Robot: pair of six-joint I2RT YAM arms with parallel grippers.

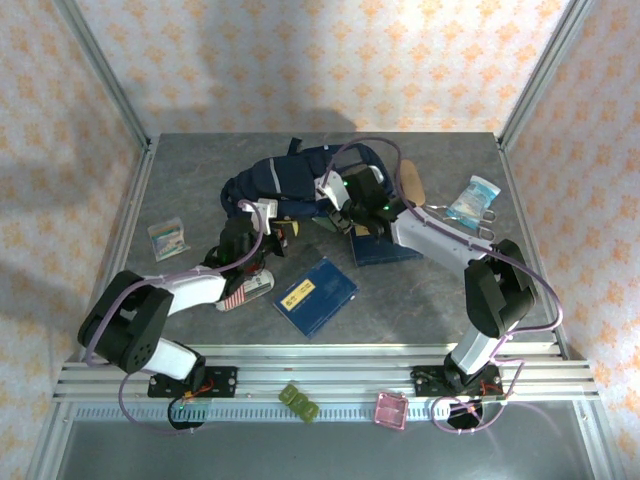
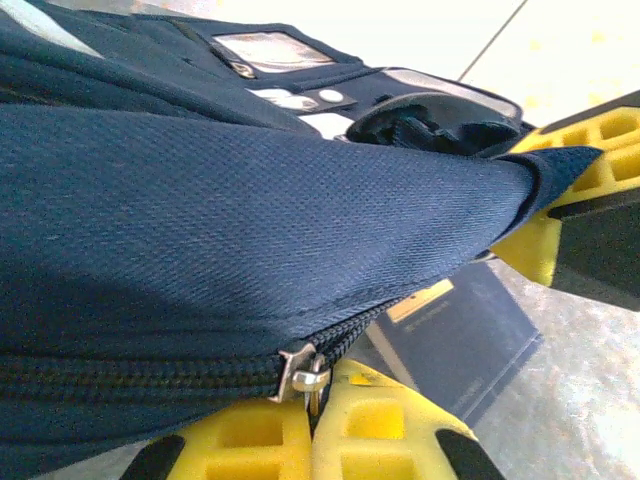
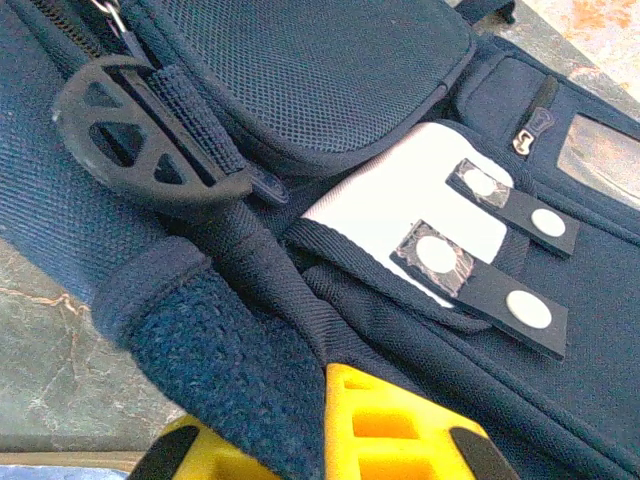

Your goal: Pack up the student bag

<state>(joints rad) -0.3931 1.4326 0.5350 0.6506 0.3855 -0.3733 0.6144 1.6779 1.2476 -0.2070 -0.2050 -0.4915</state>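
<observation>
— Where is the student bag (image 1: 290, 175)?
— It lies at the middle rear of the table (image 1: 180, 190), with both arms on it.
— The left gripper (image 2: 312, 425)?
— Clenched on the bag's zip pull right at the slider (image 2: 300, 368). The pull hangs between the yellow fingers (image 2: 250, 440).
— And the right gripper (image 3: 325, 430)?
— Pinched tight on a fuzzy navy flap (image 3: 230, 370) of the bag, below the mesh pocket (image 3: 330, 70).
— What is inside the bag?
— I cannot tell. The zip teeth left of the slider are meshed and the interior is hidden. A navy book (image 1: 315, 297) with a yellow label lies on the table between the arms. A second book (image 1: 385, 250) lies under the right arm, beside the bag.
</observation>
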